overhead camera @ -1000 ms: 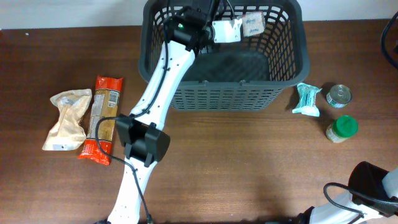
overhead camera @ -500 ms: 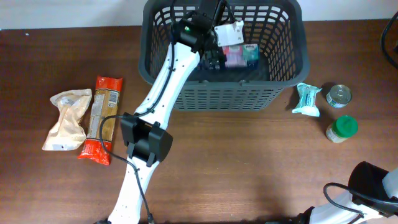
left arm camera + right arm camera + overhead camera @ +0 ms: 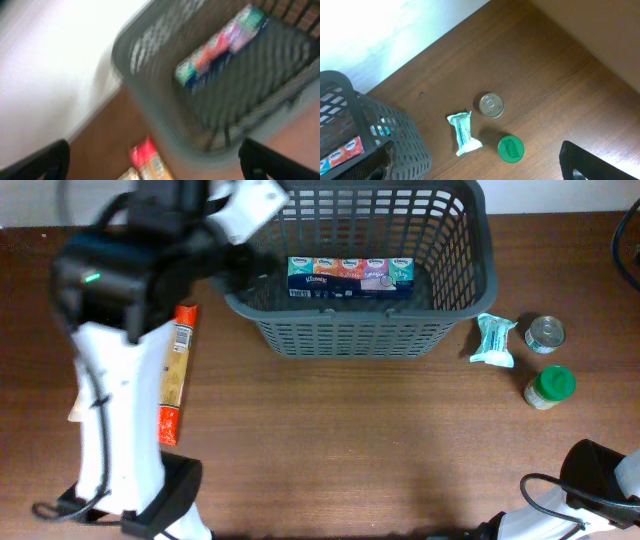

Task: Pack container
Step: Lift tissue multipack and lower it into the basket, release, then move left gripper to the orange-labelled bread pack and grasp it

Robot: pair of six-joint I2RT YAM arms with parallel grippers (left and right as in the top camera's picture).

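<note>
Barely started, judging by the load: only one thing packed so far, a multicoloured strip of tissue packs lying flat on the floor of the basket, towards its far wall. Finds the left claw raised and blurred, spread wide with nothing between its fingers, looking down on the basket ahead of and beneath it. Puts a red-and-orange packet on the table, closer in under the claw than the basket and outside the basket's left wall (partly hidden by the arm in the overhead view). Shows the right claw likewise gaping and holding nothing, well apart from everything. Ahead of it on the table: a green-lidded jar nearest, a mint-green wrapped packet beside that, a small tin can just beyond, with the basket's corner off to the claw's left. Leaves at least four items outside, so most of the packing not yet done. Calls next, probably, for one claw to drop onto a loose item, either the red-and-orange packet on the left or one of the three on the right.
</note>
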